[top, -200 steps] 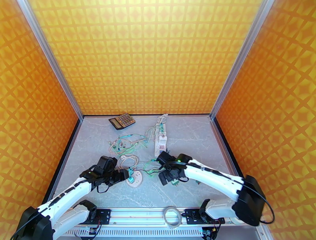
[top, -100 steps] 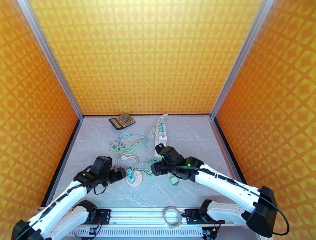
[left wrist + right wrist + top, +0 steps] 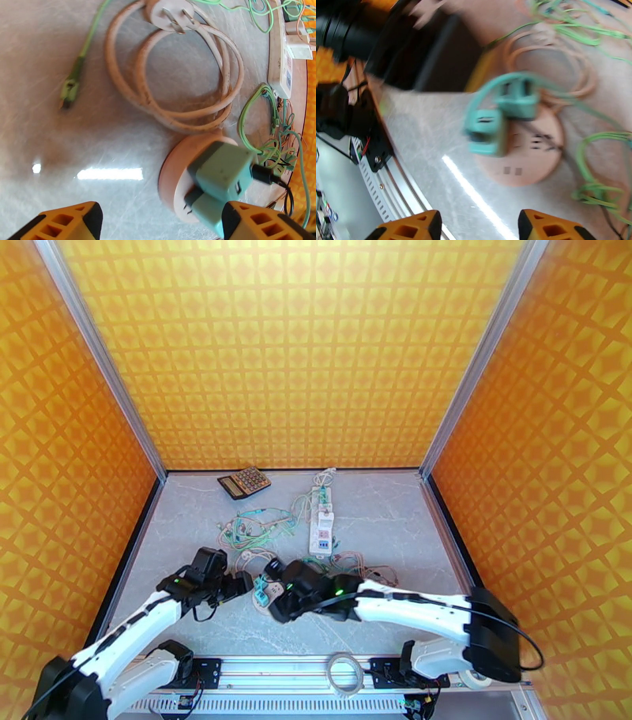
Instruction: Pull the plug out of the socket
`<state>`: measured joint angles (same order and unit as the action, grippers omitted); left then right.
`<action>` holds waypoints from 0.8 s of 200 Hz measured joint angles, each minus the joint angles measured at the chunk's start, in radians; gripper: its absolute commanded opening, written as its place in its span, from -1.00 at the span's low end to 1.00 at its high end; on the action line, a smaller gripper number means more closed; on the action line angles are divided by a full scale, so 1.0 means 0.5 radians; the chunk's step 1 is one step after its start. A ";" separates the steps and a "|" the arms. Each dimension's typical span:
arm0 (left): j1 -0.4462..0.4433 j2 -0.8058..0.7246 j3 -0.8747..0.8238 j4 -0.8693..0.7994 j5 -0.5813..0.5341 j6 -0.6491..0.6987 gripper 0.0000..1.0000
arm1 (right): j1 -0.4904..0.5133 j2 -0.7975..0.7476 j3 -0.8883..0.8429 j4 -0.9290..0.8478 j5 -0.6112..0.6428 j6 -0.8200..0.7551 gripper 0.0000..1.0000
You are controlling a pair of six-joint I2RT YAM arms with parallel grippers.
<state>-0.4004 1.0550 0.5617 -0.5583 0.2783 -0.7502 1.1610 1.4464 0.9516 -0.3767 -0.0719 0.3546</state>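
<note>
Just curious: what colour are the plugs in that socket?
The plugs are teal; clearest from left wrist.

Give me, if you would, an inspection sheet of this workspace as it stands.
Surface: grey marbled table, with a glare streak in the wrist views.
Job's things: round socket lying flat, two teal plugs seated in it.
Clutter: calculator at the back left; power strip mid-table.
Grippers: left gripper open, beside the socket; right gripper open, facing the socket; neither holds anything.
Cables: coiled cream cord beside the socket; tangled green wires.
Surroundings: orange patterned walls; metal rail and a roll of tape at the front edge.
</note>
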 measured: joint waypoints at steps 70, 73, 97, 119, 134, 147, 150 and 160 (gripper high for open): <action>0.110 0.080 0.034 0.101 0.151 0.106 0.67 | 0.062 0.314 0.177 0.105 0.139 0.002 0.18; 0.114 0.080 0.034 0.101 0.154 0.109 0.67 | 0.062 0.330 0.185 0.105 0.147 0.002 0.18; 0.159 0.080 0.034 0.094 0.185 0.138 0.67 | 0.062 0.433 0.259 0.106 0.218 -0.001 0.20; 0.199 0.078 0.039 0.076 0.206 0.159 0.67 | 0.062 0.498 0.294 0.106 0.291 -0.005 0.15; 0.217 0.072 0.040 0.063 0.220 0.167 0.68 | 0.062 0.520 0.298 0.106 0.337 -0.021 0.08; 0.227 0.062 0.040 0.053 0.228 0.173 0.67 | 0.062 0.537 0.299 0.105 0.368 -0.044 -0.04; 0.229 0.060 0.040 0.050 0.230 0.173 0.67 | 0.062 0.541 0.300 0.105 0.376 -0.038 -0.04; 0.232 0.050 0.040 0.043 0.233 0.174 0.67 | 0.062 0.562 0.304 0.105 0.394 -0.055 -0.04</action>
<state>-0.2844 1.0801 0.5819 -0.5369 0.3946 -0.6632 1.1919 1.7275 1.1038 -0.3241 0.1249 0.3271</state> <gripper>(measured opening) 0.837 0.483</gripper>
